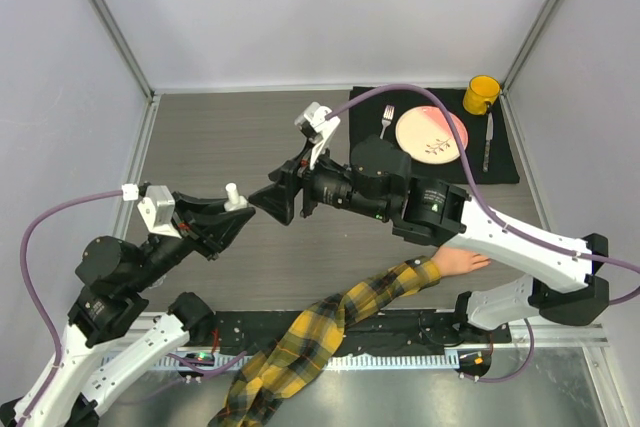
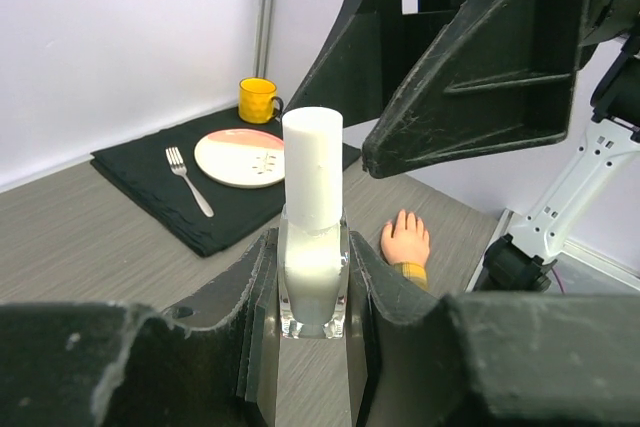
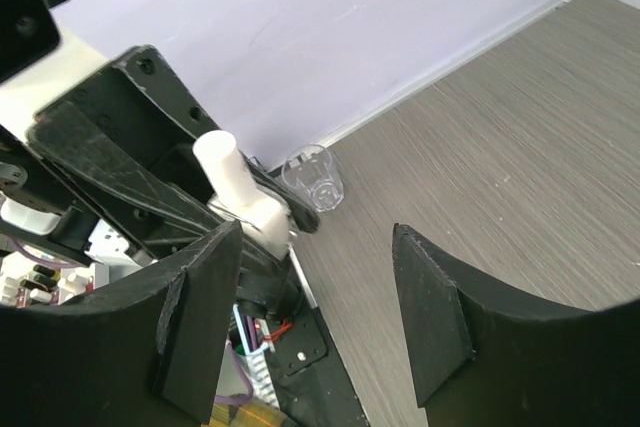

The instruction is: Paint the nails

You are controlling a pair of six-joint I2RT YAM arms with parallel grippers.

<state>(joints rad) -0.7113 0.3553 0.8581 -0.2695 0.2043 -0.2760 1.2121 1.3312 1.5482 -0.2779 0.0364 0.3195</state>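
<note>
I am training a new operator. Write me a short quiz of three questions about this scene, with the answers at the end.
1. True or false: the left fingers are shut on the small clear bottle with a tall white cap.
2. Fill in the missing word: the right fingers stand ____, with nothing between them.
3. Where does the yellow mug stand? A: on the black cloth mat; B: between the left fingers; C: between the right fingers.
Key: 1 true; 2 open; 3 A.
</note>
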